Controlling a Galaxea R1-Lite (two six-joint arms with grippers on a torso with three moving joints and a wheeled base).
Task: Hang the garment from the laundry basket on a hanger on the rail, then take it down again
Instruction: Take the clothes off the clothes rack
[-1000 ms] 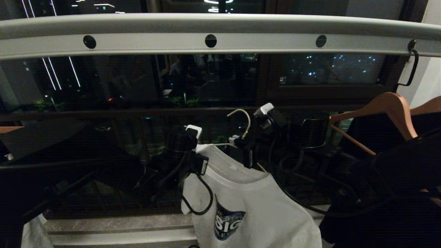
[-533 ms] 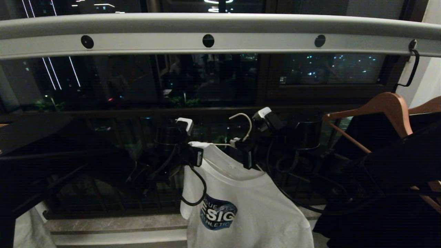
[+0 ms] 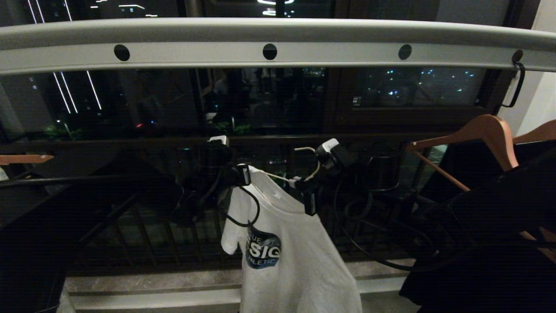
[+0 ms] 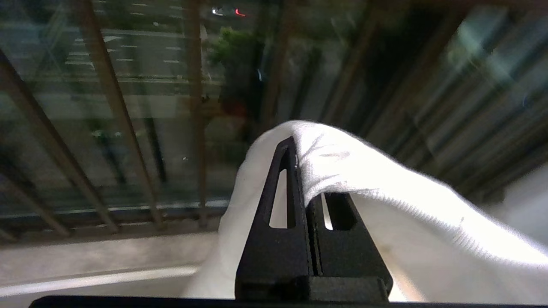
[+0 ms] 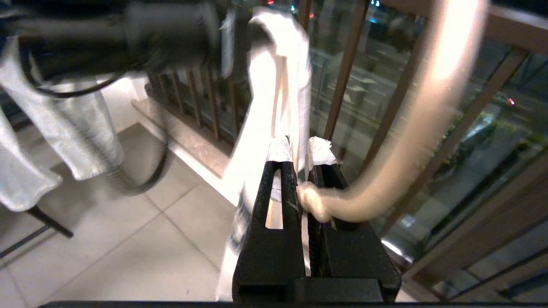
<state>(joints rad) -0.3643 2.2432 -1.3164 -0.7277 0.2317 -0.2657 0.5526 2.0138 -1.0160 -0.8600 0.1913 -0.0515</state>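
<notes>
The white garment [image 3: 282, 243] with its blue print hangs between my two grippers, well below the pale grey rail [image 3: 330, 31]. My left gripper [image 3: 243, 176] is shut on the garment's shoulder fabric [image 4: 351, 167], which drapes over the left gripper [image 4: 302, 171] fingers. My right gripper [image 3: 304, 184] is shut on the twisted neck of the white wire hanger [image 3: 309, 167]. The hanger's hook [image 5: 428, 124] curves up beside the right gripper [image 5: 299, 154], free of the rail. The garment [image 5: 278, 85] trails beyond the taped fingertips. The laundry basket is out of view.
Brown wooden hangers [image 3: 486, 128] carry a black garment [image 3: 499, 243] at the right. A black hook [image 3: 517, 84] sits in the rail's far right hole. The dark balcony railing [image 3: 130, 178] and a stone sill [image 3: 152, 282] lie behind. A pale cloth [image 5: 85, 124] hangs further off.
My left gripper has risen and shifted left with the garment's shoulder. The garment has swung away and up and hangs narrower. The hanger's hook has dipped a little; the right gripper barely moved.
</notes>
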